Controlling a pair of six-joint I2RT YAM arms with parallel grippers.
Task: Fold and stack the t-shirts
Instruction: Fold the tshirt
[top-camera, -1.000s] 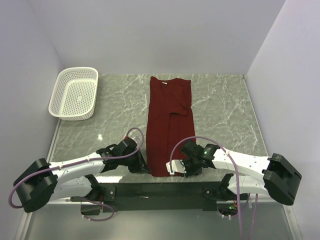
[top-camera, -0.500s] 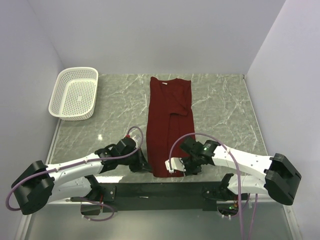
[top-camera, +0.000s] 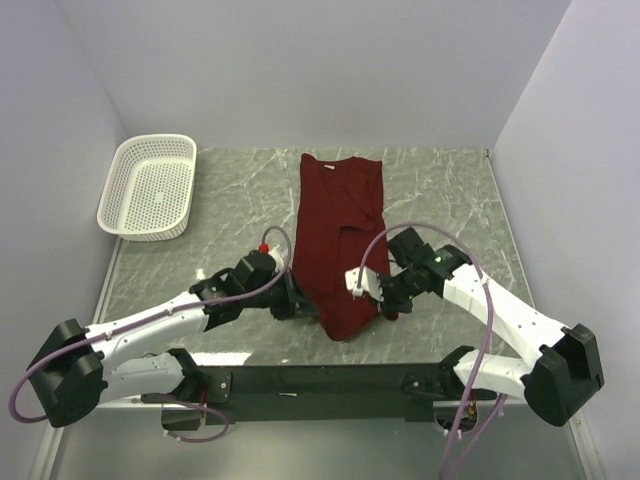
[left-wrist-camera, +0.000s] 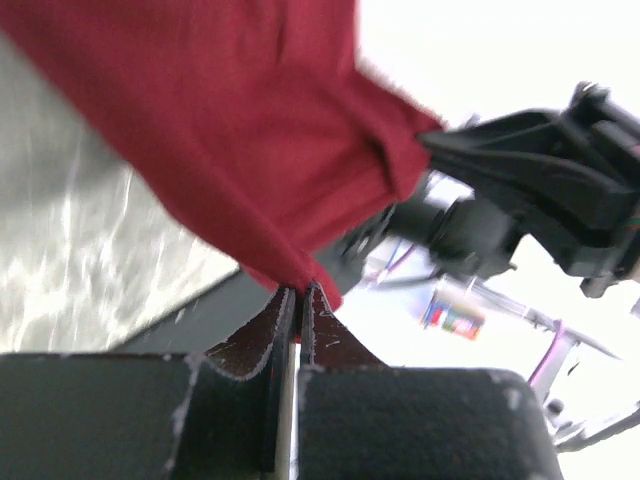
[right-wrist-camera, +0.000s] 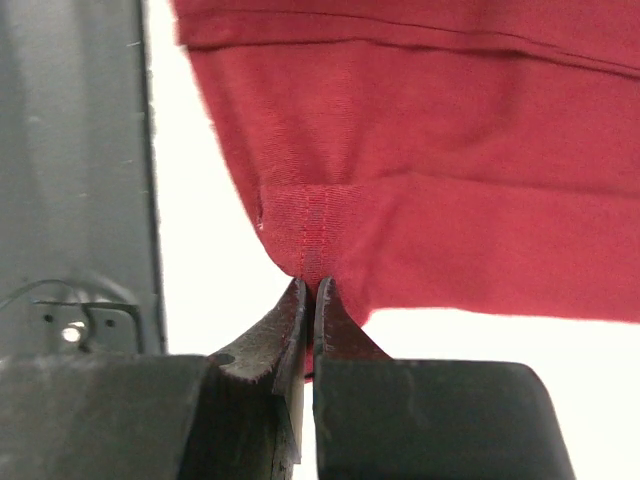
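The maroon t-shirt (top-camera: 338, 230) lies lengthwise in the middle of the table, folded narrow, collar at the far end. Its near hem is lifted off the table and sags between my two grippers. My left gripper (top-camera: 304, 304) is shut on the hem's left corner; the cloth (left-wrist-camera: 230, 150) runs up from its tips (left-wrist-camera: 298, 290). My right gripper (top-camera: 378, 294) is shut on the hem's right corner; the stitched hem (right-wrist-camera: 400, 200) hangs from its tips (right-wrist-camera: 311, 286).
A white perforated basket (top-camera: 149, 186) stands at the far left of the marble table (top-camera: 450, 210). The black base bar (top-camera: 320, 380) runs along the near edge. The walls close in on both sides.
Both grippers have lifted the shirt's near hem off the table and carried it away from the near edge toward the collar. The lower part of the shirt now bunches up between them.
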